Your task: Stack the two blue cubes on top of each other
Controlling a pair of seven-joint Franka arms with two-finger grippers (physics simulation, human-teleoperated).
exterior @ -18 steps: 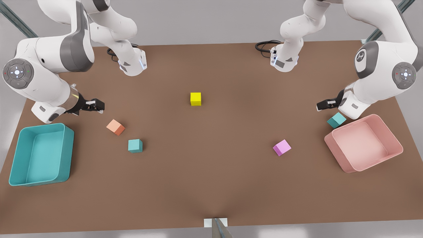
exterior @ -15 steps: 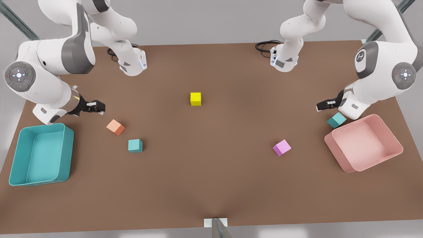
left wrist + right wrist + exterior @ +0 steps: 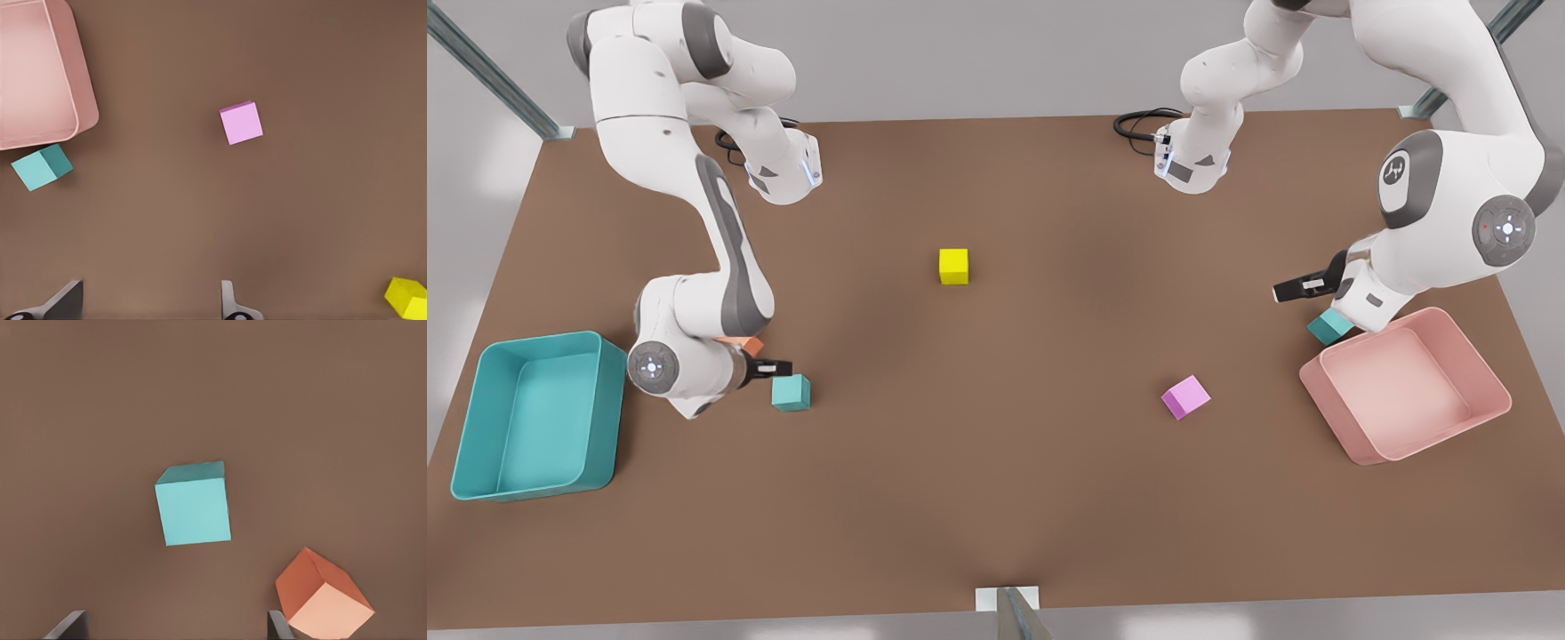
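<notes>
Both sets of jaws stand spread and hold nothing. The right gripper [image 3: 780, 366] hangs low at the front view's left, just beside one blue cube [image 3: 791, 392], which sits at about its five o'clock; in the right wrist view that cube [image 3: 193, 505] lies between and ahead of the two fingertips [image 3: 68, 625], with an orange cube [image 3: 325, 595] close beside it. The left gripper [image 3: 1291, 290] hovers at the front view's right, and the second blue cube [image 3: 1329, 327] rests at about its four o'clock, touching or nearly touching the corner of the pink bin [image 3: 1480, 409]. A yellow cube [image 3: 953, 266] and a pink cube [image 3: 1185, 396] lie on the brown surface [image 3: 996, 498] between the two arms, and a teal bin [image 3: 596, 418] sits at the far left of the front view. Judging by this, nothing is stacked yet: both blue cubes are flat on the surface and well apart. One must be gripped, carried across and set on the other.
</notes>
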